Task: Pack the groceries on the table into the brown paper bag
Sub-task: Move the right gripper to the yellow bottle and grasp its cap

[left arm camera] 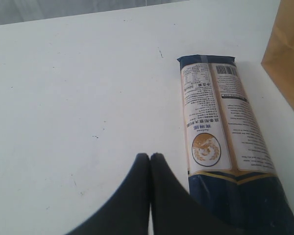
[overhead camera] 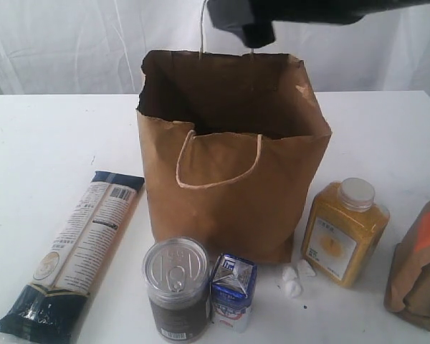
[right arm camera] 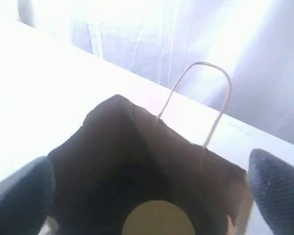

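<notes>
Right wrist view looks down between the wide-open, empty jaws of the right gripper (right arm camera: 148, 171) into the mouth of the brown paper bag (right arm camera: 103, 142). A round gold lid (right arm camera: 157, 218), probably the gold-lidded clear jar, sits low inside the bag. The rear handle loop (right arm camera: 206, 93) stands up from the bag's far rim, close to one finger. A careless lift could hook that loop and drag or tip the light bag, which has nothing bracing it on the table (overhead camera: 43, 143). If the bag tips forward it would strike the silver-topped can (overhead camera: 175, 287) and small blue-white carton (overhead camera: 233, 290) just in front of it. The yellow-grain bottle (overhead camera: 345, 231) stands beside the bag on the right arm's side, with the brown pouch (overhead camera: 419, 269) beyond it. On the bag's other side, the left gripper (left arm camera: 150, 157) is closed on nothing, just beside the long navy-cream packet (left arm camera: 220, 127). That packet's length may catch the bag's ragged rim.
</notes>
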Robot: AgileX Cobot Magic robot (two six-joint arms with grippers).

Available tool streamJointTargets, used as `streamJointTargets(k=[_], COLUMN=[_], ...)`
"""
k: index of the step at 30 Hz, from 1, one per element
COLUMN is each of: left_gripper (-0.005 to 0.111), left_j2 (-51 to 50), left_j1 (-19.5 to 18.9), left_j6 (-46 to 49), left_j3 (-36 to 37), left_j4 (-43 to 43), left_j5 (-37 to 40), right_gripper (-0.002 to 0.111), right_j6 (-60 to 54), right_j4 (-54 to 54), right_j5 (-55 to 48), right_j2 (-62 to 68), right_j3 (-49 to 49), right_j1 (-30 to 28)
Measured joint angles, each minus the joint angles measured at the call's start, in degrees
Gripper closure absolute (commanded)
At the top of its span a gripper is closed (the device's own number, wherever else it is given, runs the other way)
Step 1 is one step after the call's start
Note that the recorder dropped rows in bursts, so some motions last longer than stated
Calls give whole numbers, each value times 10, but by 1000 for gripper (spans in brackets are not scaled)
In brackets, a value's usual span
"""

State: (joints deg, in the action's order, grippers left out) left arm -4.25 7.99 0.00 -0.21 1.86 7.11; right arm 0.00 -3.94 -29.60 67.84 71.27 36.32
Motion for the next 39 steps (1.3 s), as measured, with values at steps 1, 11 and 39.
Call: streamJointTargets(k=[1,11,39], left_gripper=[107,107,107], left_j2=[0,0,0], left_j1=[0,0,0], left_j6=[0,0,0], left_j3=[0,0,0], left_j4=[0,0,0], left_j5=[0,0,0], right_gripper=[8,8,8], right_j6=[7,55,-25], right_j4=[-12,-126,-39], right_j5=[-28,-296,-252], right_j2=[-23,-202,-37], right_j3=[0,0,-171], right_j1=[0,0,-108])
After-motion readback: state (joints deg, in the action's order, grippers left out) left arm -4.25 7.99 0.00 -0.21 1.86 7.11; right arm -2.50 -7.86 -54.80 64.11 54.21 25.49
